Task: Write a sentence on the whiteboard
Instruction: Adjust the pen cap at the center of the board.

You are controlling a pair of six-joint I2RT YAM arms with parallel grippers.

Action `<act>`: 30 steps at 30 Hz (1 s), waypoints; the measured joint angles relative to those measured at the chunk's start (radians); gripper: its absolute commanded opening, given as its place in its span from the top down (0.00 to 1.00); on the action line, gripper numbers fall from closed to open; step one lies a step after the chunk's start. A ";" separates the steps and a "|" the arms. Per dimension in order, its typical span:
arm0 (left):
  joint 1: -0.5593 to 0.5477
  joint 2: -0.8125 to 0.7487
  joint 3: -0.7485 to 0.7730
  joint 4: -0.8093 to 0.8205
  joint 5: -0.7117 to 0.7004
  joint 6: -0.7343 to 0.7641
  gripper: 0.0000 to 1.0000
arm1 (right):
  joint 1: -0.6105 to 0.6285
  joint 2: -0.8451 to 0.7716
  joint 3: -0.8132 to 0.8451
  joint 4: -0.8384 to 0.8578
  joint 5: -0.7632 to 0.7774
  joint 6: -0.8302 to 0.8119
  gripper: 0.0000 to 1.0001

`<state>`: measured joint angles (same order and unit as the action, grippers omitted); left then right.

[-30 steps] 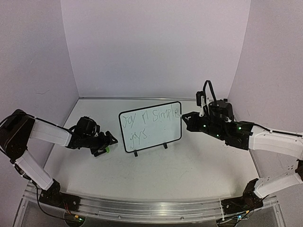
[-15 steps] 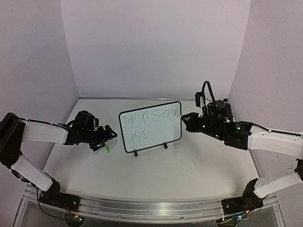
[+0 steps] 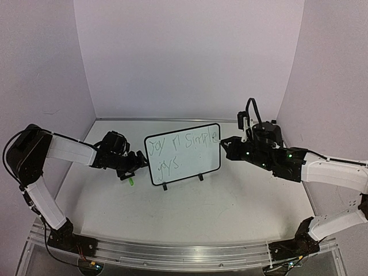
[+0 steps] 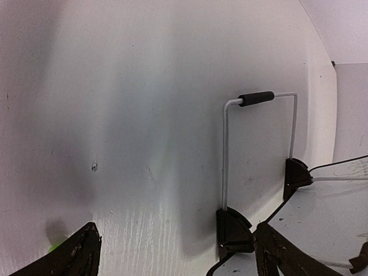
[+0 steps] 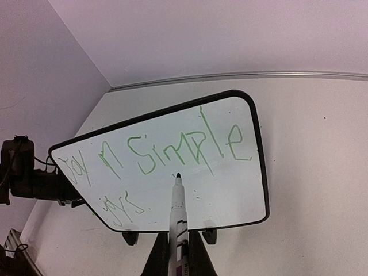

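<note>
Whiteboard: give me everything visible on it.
The whiteboard is small, rectangular and glossy white, with a thin black rounded-corner frame. It stands tilted on two black feet on the table, with a wire prop behind. Green handwriting fills two lines. A marker held by the right tool points at its face; contact is unclear.

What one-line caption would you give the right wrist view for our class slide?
Right tool grips a white marker, tip toward the whiteboard bearing a green sentence.

The whiteboard [image 5: 230, 190] reads "Joy in Simple"; beneath, "joys".
</note>
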<state>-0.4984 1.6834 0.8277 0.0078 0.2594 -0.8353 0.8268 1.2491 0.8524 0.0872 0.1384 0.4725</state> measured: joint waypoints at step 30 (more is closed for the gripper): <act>0.000 -0.091 -0.028 -0.320 -0.061 0.097 0.08 | 0.000 -0.012 -0.006 0.002 0.003 0.016 1.00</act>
<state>-0.4984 1.5926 0.7998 -0.3125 0.1983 -0.7383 0.8268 1.2367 0.8463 0.0896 0.1412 0.4881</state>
